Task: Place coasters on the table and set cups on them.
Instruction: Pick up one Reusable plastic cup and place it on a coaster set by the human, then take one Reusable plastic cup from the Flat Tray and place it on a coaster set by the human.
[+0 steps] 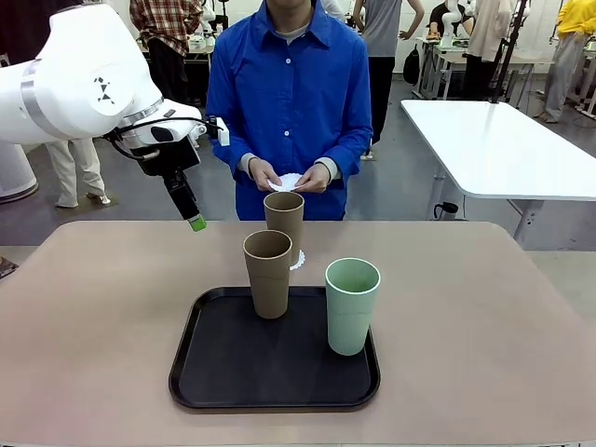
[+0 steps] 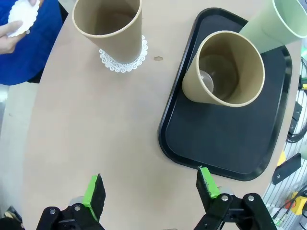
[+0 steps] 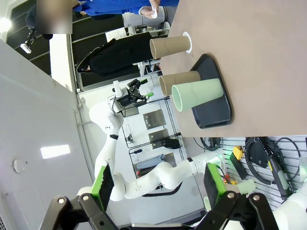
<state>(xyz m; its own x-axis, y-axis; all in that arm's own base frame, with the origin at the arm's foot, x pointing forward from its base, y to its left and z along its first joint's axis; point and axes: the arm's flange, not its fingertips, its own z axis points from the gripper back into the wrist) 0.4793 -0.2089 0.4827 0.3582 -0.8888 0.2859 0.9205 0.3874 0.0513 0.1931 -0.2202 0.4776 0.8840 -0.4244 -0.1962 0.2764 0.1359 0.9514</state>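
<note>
One tan cup (image 1: 284,220) stands on a lacy white coaster (image 1: 298,261) on the beige table (image 1: 112,307), just beyond the black tray (image 1: 214,372). A second tan cup (image 1: 268,273) and a mint green cup (image 1: 352,305) stand on the tray. The person's hands hold another white coaster (image 1: 287,182) at the far edge. My left gripper (image 1: 194,220) hangs open above the table's far left, holding nothing. From its wrist I see the gripper (image 2: 150,187), the cup on its coaster (image 2: 122,64), and the tray cups (image 2: 225,69). My right gripper (image 3: 157,184) is open and empty, far from the cups (image 3: 196,94).
The person in a blue shirt (image 1: 289,93) stands at the far side. A white-topped table (image 1: 503,149) is at the back right. Bare table surface lies left and right of the tray.
</note>
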